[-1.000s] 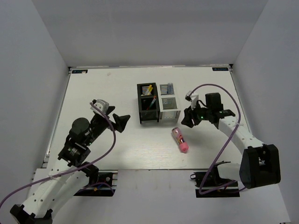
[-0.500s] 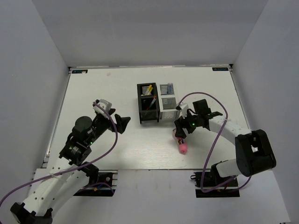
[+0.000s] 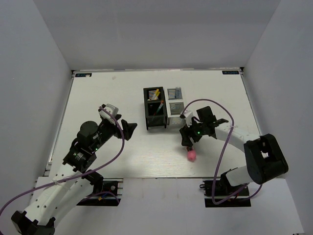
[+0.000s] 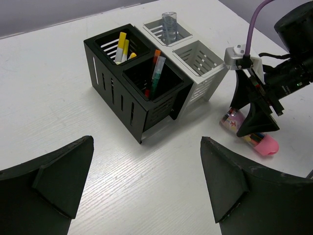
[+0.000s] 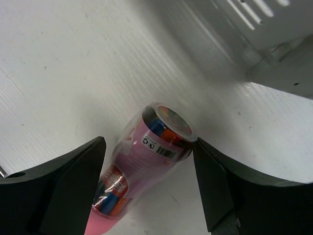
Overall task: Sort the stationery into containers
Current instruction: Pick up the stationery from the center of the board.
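The stubby pink tube (image 5: 146, 156) lies on its side on the table, in front of the containers (image 3: 165, 108). My right gripper (image 5: 146, 188) is open and straddles the tube. Its right finger (image 5: 230, 191) touches the tube's dark end and its left finger (image 5: 54, 191) stands a little off. From above, the right gripper (image 3: 187, 139) covers most of the tube, with only the pink end (image 3: 191, 155) showing. My left gripper (image 4: 142, 181) is open and empty, high over bare table left of the bins. White sticks with yellow tips (image 4: 121, 46) and pens (image 4: 155, 73) stand in the black bins (image 4: 122, 93). A clear tube (image 4: 168, 27) stands in the far white bin.
The near white bin (image 4: 198, 58) shows nothing inside and sits just behind the right gripper (image 4: 252, 117). The table's right edge (image 3: 247, 112) lies beyond the right arm. White walls enclose the table on three sides.
My right gripper has moved left and down from beside the white bins onto the pink tube, its fingers now around it. The left arm has barely shifted.
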`<state>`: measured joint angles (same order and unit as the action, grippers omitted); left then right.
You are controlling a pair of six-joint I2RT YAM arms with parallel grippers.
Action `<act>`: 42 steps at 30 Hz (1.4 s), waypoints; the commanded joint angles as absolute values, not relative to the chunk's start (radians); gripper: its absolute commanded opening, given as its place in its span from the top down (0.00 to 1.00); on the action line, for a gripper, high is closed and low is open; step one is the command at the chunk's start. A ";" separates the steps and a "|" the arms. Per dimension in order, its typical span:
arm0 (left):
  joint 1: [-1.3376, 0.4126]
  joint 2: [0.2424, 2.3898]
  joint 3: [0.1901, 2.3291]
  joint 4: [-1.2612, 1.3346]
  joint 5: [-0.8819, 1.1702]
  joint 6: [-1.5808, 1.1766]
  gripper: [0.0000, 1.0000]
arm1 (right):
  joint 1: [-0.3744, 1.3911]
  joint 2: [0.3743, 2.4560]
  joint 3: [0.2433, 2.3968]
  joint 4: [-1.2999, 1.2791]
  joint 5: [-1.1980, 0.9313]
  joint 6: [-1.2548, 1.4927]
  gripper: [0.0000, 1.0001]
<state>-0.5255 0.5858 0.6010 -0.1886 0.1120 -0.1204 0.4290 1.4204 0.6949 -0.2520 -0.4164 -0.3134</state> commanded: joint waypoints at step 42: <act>-0.520 0.563 0.598 -0.196 0.124 -0.097 0.00 | 0.512 1.210 1.206 -0.321 -0.562 -0.497 1.00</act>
